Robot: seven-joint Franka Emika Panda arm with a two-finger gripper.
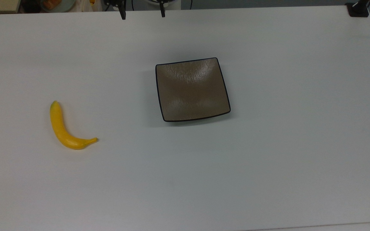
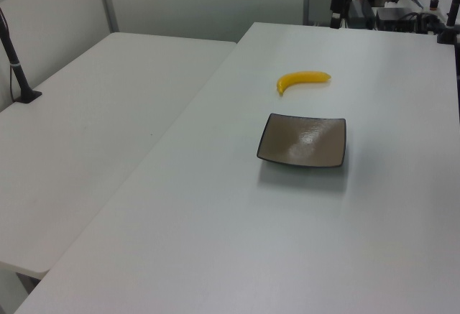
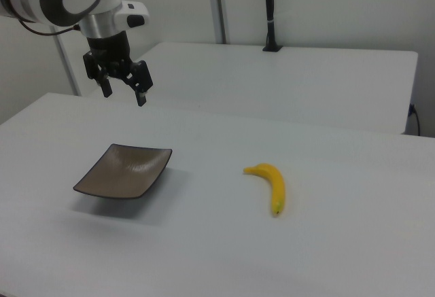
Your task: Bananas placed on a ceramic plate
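A broad white counter (image 1: pixel 268 160) carries two things, set well apart. The ceramic plate (image 1: pixel 192 89), square, brown and black-rimmed, sits near the middle of the counter in the top view, lying flat with nothing on it. The banana (image 1: pixel 66 129) lies on the bare counter toward the top view's left, its curve opening toward the plate's side, its greenish tip pointing to the far edge and its stem end toward the plate. In the right view the order is reversed: the plate (image 3: pixel 124 170) lies to the left and the banana (image 3: pixel 270 185) to the right, the two clearly not touching. The claw (image 3: pixel 124 90) hangs in the air above the counter's far edge, behind and above the plate in the right view, with its two dark fingers (image 3: pixel 142 94) spread apart and holding nothing; the fingertips also poke in at the upper edge of the top view (image 1: pixel 142 13). A second white counter (image 2: pixel 93 149) stands alongside, butted against the first with a seam between them, and a black post (image 2: pixel 18 70) rises from a base on it in the left view. Pale walls with metal frame uprights close the room behind.
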